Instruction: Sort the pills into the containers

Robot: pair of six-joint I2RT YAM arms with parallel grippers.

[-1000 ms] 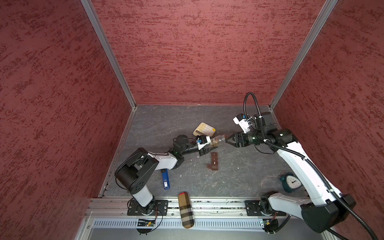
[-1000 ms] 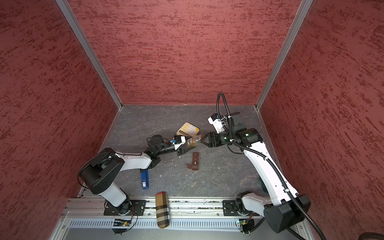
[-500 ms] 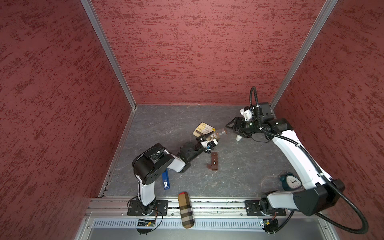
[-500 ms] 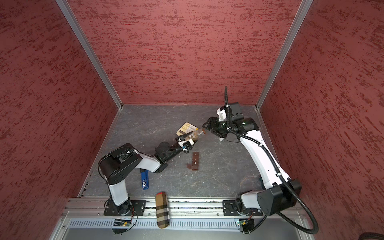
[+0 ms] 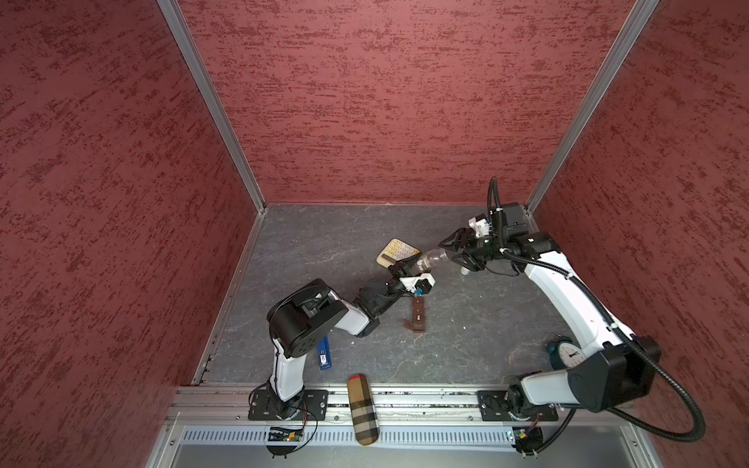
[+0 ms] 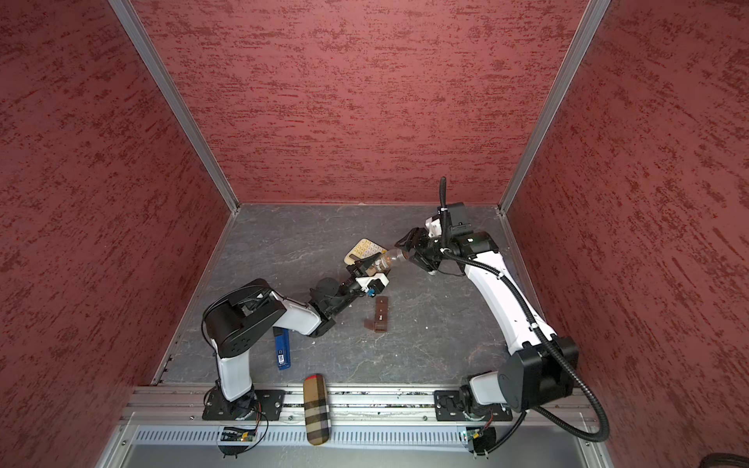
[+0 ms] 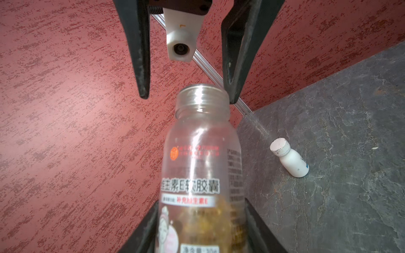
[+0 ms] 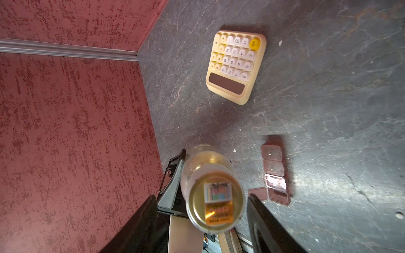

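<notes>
Left gripper (image 5: 413, 268) has its jaws clamped on the lower body of the clear bottle (image 7: 201, 153). The bottle is tilted with its capped mouth pointing at the right gripper (image 5: 450, 257). You can see yellowish capsules piled inside it in the left wrist view.

The right jaws are spread wide and straddle the bottle's mouth. One tip has a clear gap to the rim. The other sits right at the rim, and I can't tell if it touches.

The containers (image 5: 417, 318) aren't in anyone's jaws. The brown strip box lies flat on the bench (image 5: 486, 324), in both top views at roughly 6 o'clock from the left gripper and 7 o'clock from the right one, well apart from both. One lid at an end is swung out sideways.

A tiny white pill (image 8: 235, 150) lies on the bench between bottle and box in the right wrist view. A small white bottle (image 7: 289, 161) stands upright nearby.
</notes>
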